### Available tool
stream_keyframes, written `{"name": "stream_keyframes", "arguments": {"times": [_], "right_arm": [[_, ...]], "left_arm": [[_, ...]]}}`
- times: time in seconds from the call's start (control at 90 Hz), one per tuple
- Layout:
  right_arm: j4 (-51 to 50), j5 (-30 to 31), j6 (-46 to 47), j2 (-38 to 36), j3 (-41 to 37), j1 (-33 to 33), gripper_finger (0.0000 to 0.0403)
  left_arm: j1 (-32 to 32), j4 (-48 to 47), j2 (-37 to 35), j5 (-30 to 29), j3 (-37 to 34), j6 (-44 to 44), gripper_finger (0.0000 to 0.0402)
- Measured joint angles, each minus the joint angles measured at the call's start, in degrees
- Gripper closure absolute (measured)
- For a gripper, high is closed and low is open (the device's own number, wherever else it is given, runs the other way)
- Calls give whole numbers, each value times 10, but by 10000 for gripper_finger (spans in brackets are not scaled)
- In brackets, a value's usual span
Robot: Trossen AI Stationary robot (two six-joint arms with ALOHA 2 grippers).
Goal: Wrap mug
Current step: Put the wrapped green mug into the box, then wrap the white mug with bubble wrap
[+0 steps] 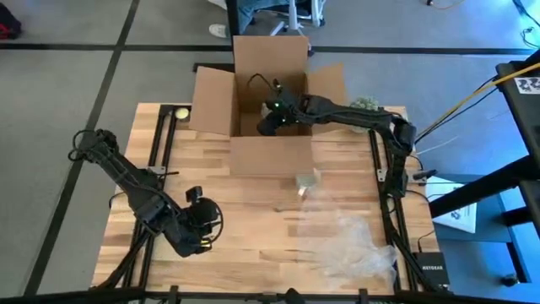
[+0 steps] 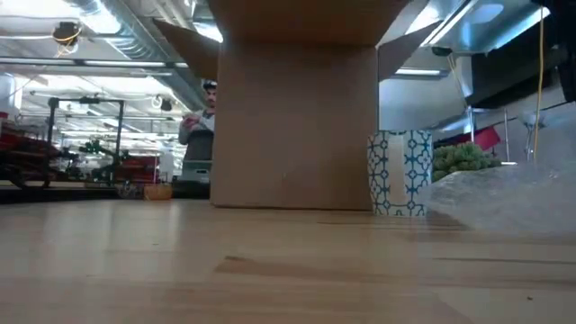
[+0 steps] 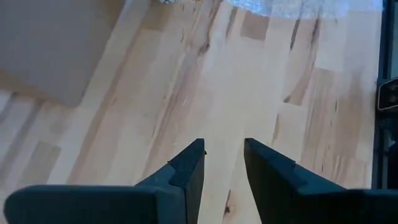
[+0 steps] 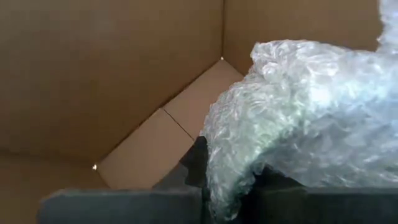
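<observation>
Right pincer [image 4: 227,186] reaching down into open brown cardboard box [image 1: 268,80] at far edge of light wood worktop [image 1: 253,219], fingers clamped on crumpled clear bubble-wrap bundle [image 4: 305,112]. Mug itself not visible; presumably inside the wrap, can't confirm. Bundle bulges up and fwd past the fingertips, box floor and back corner just beyond, so prob. the set-down step, wrapping itself looking done.

Key relation: bundle hangs directly above box floor, walls close on several sides. Little room sideways; straight down, then straight up, looks the only clean path. Risk: wrap snagging a flap or the fingers on release.

Left pincer [image 3: 222,163] parked low over near-left worktop, fingers slightly apart, holding nothing; well apart from box, so right arm far nearer.

Loose sheet of clear bubble wrap [image 1: 350,245] lying at near-right corner, blue-and-white patterned cup [image 2: 399,173] standing just beside box.
</observation>
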Motion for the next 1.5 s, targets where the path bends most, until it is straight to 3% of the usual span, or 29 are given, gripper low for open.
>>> {"name": "stream_keyframes", "arguments": {"times": [0.178, 0.411, 0.644, 1.133, 1.5], "right_arm": [[52, -4, 85, 0, -37, 0, 336], [65, 3, 129, 10, -57, -6, 230], [36, -27, 100, 6, 11, -10, 149], [-296, -6, 9, 4, 331, 22, 137], [-422, 93, -24, 4, 388, 168, 137]], "left_arm": [[0, 0, 0, 0, 0, 1, 304], [0, 0, 0, 3, 0, -2, 304], [-3, 0, 0, 8, 0, -3, 304], [-7, -1, 0, 8, 0, 3, 304], [-16, -1, 0, 6, 0, -1, 304]]}}
